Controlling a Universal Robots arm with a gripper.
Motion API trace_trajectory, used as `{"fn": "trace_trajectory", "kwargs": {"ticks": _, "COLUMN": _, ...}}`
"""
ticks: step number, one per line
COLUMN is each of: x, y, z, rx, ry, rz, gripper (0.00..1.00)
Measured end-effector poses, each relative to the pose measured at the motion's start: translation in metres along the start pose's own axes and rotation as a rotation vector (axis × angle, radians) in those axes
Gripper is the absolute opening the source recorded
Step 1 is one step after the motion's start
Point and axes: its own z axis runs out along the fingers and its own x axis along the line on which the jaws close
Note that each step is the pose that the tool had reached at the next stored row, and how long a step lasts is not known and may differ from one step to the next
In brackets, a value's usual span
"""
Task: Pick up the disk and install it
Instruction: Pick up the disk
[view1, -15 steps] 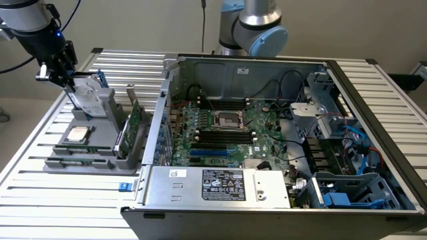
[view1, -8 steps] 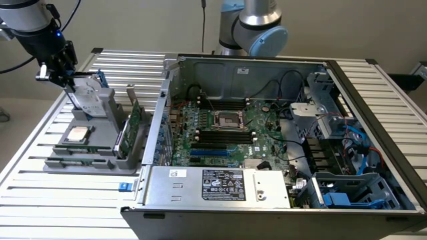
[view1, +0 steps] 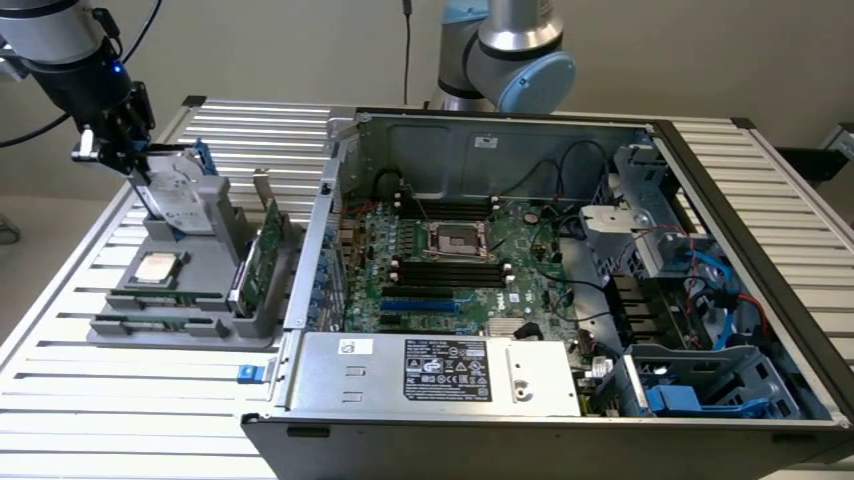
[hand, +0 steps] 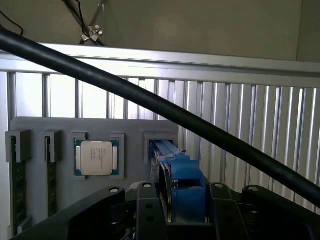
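Now clamped: disk (view1: 178, 193) at the grey holder (view1: 160, 325)

Slatted metal table (view1: 80, 390) under a plain beige wall (view1: 294, 50). On the exterior view's left, holder with processor chip (view1: 156, 267) and green card (view1: 260, 255); on the right, open computer case (view1: 534, 300). Across the wrist view, thick black cable (hand: 150, 102). Reaching down from above, gripper (view1: 138, 165) partly closed, gripping the disk's blue carrier (hand: 186, 187) from both sides. Standing upright, slightly tilted, lower end at the holder's slot.

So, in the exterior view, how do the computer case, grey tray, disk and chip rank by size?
Largest to smallest:
computer case
grey tray
disk
chip
The disk stands tilted, partly edge-on, but clearly looks bigger than the chip.
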Motion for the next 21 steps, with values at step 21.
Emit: {"fn": "trace_trajectory", "kwargs": {"ticks": 21, "x": 0.014, "y": 0.0004, "z": -0.002, "rx": -0.0001, "ry": -0.0003, "rz": 0.0, "gripper": 0.35}}
